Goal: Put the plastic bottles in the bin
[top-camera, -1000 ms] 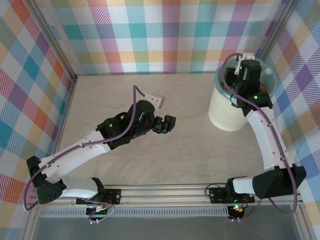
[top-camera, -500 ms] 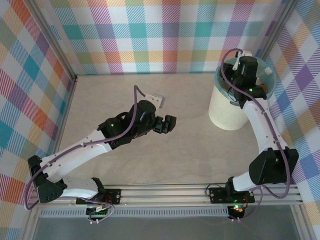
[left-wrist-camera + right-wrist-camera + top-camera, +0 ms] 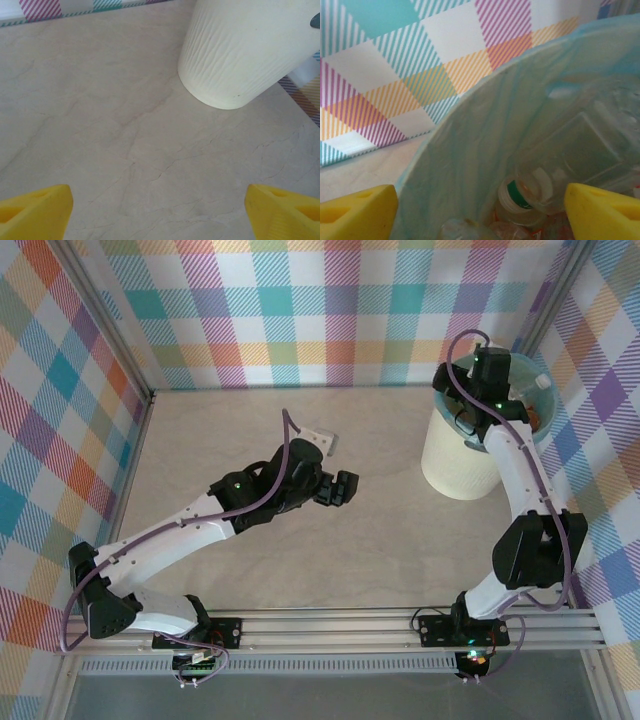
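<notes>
The bin [image 3: 455, 465] stands at the far right of the table, cream-white with a teal bag [image 3: 535, 365] folded over its rim. My right gripper [image 3: 493, 380] hangs over its mouth, tilted well off straight down. In the right wrist view the right gripper [image 3: 480, 215] is open with nothing between its yellow fingertips [image 3: 357, 212]. Below them several plastic bottles lie at the bottom of the bag, among them a clear one with a white cap [image 3: 520, 200]. My left gripper [image 3: 340, 487] is open above the middle of the table, left of the bin [image 3: 245, 50], and holds nothing [image 3: 159, 212].
Checked walls close in the table at the back and on both sides [image 3: 300, 310]. The bin stands close to the right wall [image 3: 600, 390]. Bare marbled tabletop [image 3: 125, 125] lies between my left gripper and the bin.
My right gripper has gone from about half open to wide open over the bin, and its arm has swung further over the rim. The left arm has shifted slightly to the right.
</notes>
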{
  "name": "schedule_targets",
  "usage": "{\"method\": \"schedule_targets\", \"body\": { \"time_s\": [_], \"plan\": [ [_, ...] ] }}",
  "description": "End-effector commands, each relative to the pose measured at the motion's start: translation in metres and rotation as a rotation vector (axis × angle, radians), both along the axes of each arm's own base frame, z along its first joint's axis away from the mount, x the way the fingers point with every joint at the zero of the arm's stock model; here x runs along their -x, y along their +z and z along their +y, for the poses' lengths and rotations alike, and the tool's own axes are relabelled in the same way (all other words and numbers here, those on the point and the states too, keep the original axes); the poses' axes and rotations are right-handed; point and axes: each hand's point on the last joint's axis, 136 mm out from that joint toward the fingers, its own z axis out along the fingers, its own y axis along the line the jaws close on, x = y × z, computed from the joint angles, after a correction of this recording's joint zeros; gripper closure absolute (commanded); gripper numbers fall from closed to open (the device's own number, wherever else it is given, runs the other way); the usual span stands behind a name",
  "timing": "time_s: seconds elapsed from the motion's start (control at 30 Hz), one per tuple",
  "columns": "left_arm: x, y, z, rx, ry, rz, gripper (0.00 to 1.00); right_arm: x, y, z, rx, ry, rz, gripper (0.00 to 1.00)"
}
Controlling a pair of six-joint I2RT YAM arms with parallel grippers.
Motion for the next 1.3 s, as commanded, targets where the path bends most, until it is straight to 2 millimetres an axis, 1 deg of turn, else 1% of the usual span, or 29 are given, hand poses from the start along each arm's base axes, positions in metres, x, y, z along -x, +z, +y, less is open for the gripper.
{"method": "schedule_targets", "body": {
  "time_s": [0.0,0.07,0.17,0.23,0.27,0.37,0.67,0.73,0.8,0.9,0.97,1.0,1.1,1.17,1.27],
  "plan": [
    [-0.004,0.014,0.001,0.023,0.003,-0.010,0.11,0.025,-0.045,-0.049,0.067,-0.171,0.190,0.05],
    [-0.004,0.013,0.001,0.021,0.004,-0.010,0.11,0.028,-0.036,-0.048,0.058,-0.175,0.165,0.04],
    [-0.004,0.014,0.001,0.023,0.005,-0.009,0.11,0.032,-0.018,-0.047,0.038,-0.179,0.108,0.02],
    [-0.004,0.013,0.002,0.022,0.007,-0.009,0.11,0.036,-0.005,-0.043,0.011,-0.167,0.058,0.01],
    [-0.004,0.013,0.001,0.022,0.007,-0.008,0.11,0.038,0.005,-0.040,-0.007,-0.156,0.021,0.01],
    [-0.004,0.012,0.000,0.024,0.007,-0.005,0.11,0.045,0.022,-0.033,-0.049,-0.128,-0.042,0.00],
    [-0.003,0.013,0.001,0.031,0.007,-0.003,0.11,0.053,0.051,-0.024,-0.072,-0.077,-0.110,0.00],
    [-0.004,0.012,0.001,0.031,0.010,-0.003,0.11,0.052,0.055,-0.019,-0.082,-0.050,-0.119,0.03],
    [-0.004,0.012,0.000,0.034,0.010,-0.001,0.11,0.050,0.053,-0.013,-0.097,-0.025,-0.112,0.07],
    [-0.004,0.010,-0.001,0.033,0.010,0.002,0.11,0.047,0.047,-0.001,-0.126,0.028,-0.091,0.19],
    [-0.005,0.011,-0.001,0.031,0.012,0.000,0.11,0.044,0.038,0.005,-0.115,0.045,-0.065,0.26],
    [-0.006,0.010,-0.001,0.029,0.014,0.001,0.11,0.043,0.032,0.004,-0.107,0.040,-0.050,0.31],
    [-0.006,0.010,-0.001,0.027,0.016,0.002,0.11,0.039,0.008,-0.006,-0.062,-0.003,0.008,0.41],
    [-0.005,0.010,0.000,0.025,0.018,0.003,0.11,0.038,-0.005,-0.012,-0.031,-0.025,0.038,0.44],
    [-0.005,0.010,0.003,0.018,0.024,0.001,0.11,0.035,-0.026,-0.017,-0.009,-0.041,0.090,0.46]
  ]
}}
